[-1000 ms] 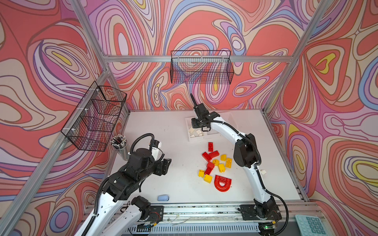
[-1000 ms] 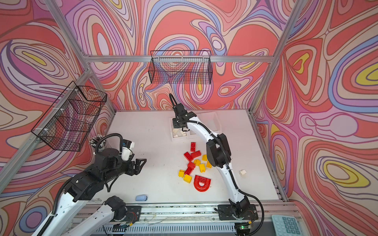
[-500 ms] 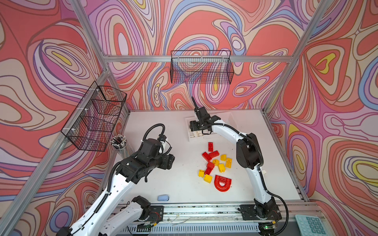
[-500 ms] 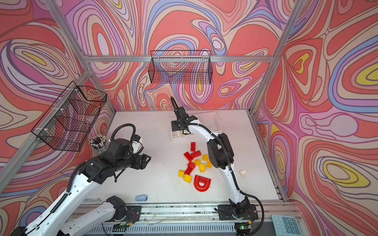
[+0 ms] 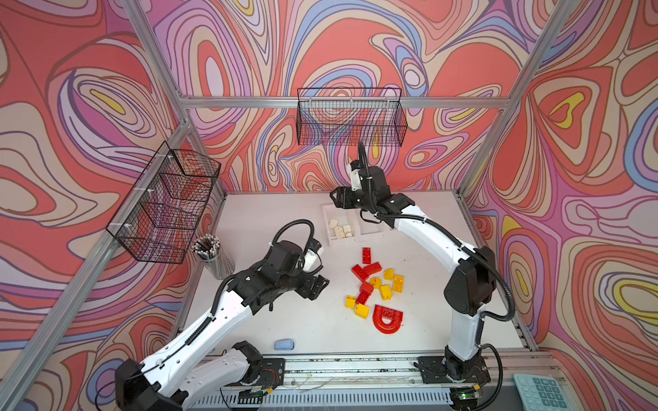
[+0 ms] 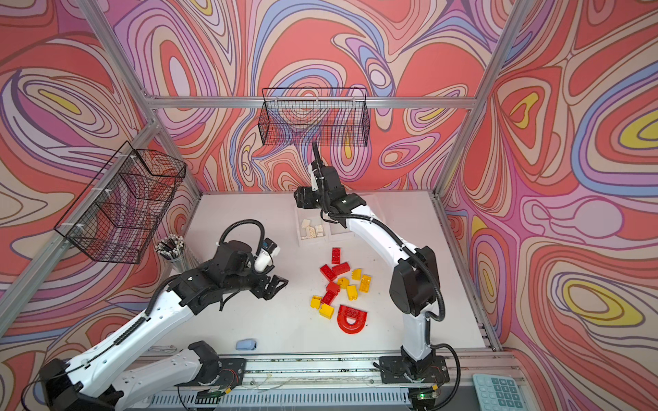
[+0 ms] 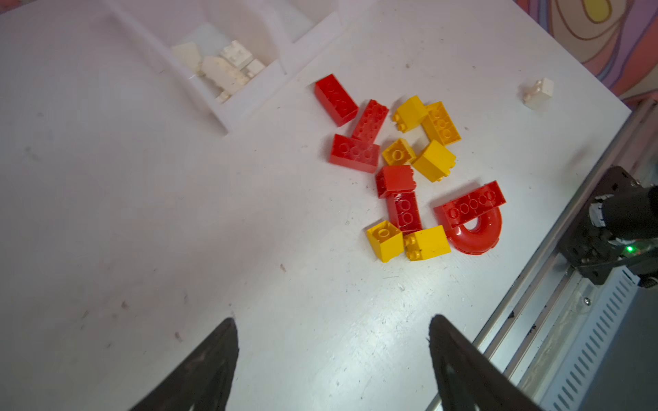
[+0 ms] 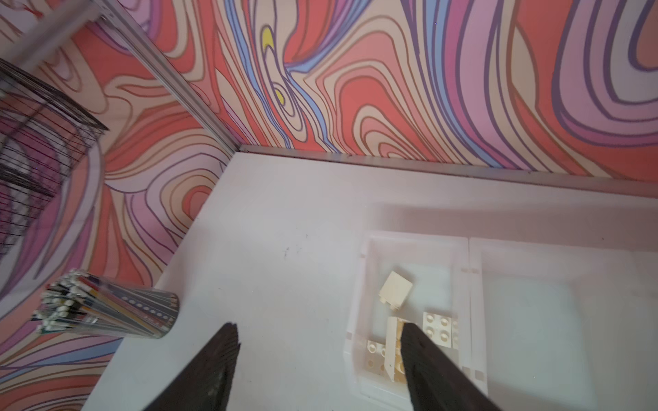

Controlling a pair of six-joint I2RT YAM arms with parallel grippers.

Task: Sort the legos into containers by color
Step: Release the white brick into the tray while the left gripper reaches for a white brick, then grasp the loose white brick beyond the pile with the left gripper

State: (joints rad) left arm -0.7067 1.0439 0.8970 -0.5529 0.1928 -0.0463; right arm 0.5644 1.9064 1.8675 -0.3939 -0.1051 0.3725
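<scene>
left arm extended low, left gripper (image 5: 318,286) spread wide, empty, beside loose red/yellow legos (image 5: 374,289), right arm stretched far, right gripper (image 5: 335,200) parted, empty, above containers (image 5: 325,223), end bin holding cream legos (image 5: 340,230)

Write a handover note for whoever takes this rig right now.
Left pincer: open, empty, hovering over bare table.
Right pincer: open, empty, above the containers.
Done: cream bricks lie in the end bin; the neighbouring bin shows nothing in it.
Left: six yellow bricks, five red bricks and the red arch lie unsorted on the table. One stray cream brick sits apart from them, toward the right arm's base.
</scene>
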